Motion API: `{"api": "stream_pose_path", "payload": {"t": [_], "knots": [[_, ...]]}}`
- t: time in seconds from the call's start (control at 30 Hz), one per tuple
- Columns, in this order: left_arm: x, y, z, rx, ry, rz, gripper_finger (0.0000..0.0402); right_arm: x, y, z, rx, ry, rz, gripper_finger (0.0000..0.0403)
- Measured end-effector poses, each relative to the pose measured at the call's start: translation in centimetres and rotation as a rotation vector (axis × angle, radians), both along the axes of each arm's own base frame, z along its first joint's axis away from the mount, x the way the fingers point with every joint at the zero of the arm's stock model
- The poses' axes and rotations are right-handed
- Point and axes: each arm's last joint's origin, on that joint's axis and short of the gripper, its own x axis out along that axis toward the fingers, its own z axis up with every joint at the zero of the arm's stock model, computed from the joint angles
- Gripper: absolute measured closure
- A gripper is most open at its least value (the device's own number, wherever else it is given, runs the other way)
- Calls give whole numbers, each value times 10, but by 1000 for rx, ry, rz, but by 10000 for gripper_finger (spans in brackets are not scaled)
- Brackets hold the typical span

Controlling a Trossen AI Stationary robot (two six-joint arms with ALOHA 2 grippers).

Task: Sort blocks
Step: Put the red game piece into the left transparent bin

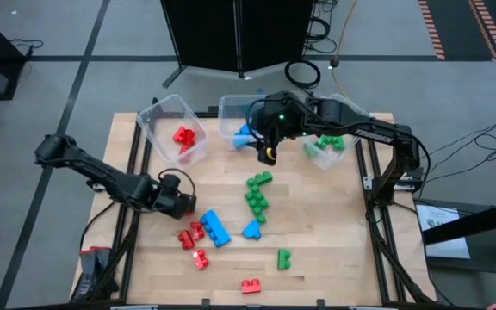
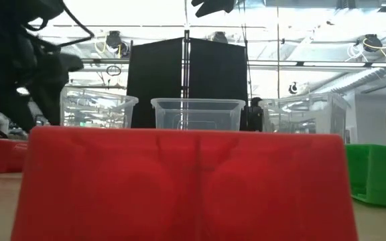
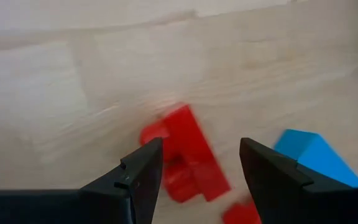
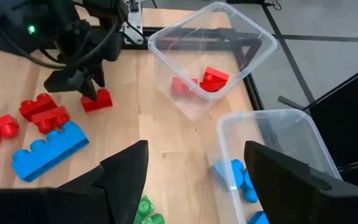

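The left tool (image 1: 182, 205) sits low over the cluster of red blocks at the lower left of the high view, its jaws apart and straddling one red block (image 3: 188, 155) without yet pinching it. To take it cleanly, I judge the tool should settle so both fingers (image 3: 143, 171) bracket the block's flat sides, not its studs, and close squarely. A second red piece and the long blue block (image 1: 215, 228) lie just beside it, so a skewed closure could drag them along. Once the block is held, it should go straight up before travelling to the bin at the upper left.

The right tool (image 1: 269, 148) hangs above the middle bin at the top centre of the high view, jaws apart with nothing between them; it should keep clear of the left arm's path.

Three clear bins stand along the far edge of the bench (image 1: 334, 250). The left bin (image 1: 155, 127) holds a few red blocks (image 1: 184, 138). The middle bin (image 1: 231, 108) holds blue blocks (image 1: 244, 136). The right bin (image 1: 315, 157) holds green blocks (image 1: 331, 142).

Unsorted blocks are scattered across the bench: a run of green blocks (image 1: 257, 194) at centre, a blue one (image 1: 251, 230) below it, one green (image 1: 283, 257) lower right, and a red one (image 1: 251, 285) at the near edge, which fills the low view.
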Motion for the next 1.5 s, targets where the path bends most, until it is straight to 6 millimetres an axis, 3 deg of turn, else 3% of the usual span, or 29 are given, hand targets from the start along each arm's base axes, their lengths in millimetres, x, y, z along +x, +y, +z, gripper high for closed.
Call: {"api": "stream_pose_path", "payload": {"t": [0.5,0.7,0.83,0.97,1.2,1.37,1.5], "knots": [[20,-19,-37,-52,107,42,192,-1,0,-1,-1,16,3,142],[23,-21,-42,-41,110,39,193,-2,0,-2,0,28,4,142],[22,-20,-41,-42,101,36,218,-2,1,-3,-6,41,10,142],[28,-22,-35,-27,60,5,250,-3,1,-3,-7,46,11,142],[38,-24,-23,31,-9,-17,251,-9,2,3,-21,34,20,142],[50,-22,4,125,-132,-43,252,-22,4,17,-58,-9,44,142],[57,-16,43,253,-277,-84,252,-40,9,41,-38,-138,124,142]]}}
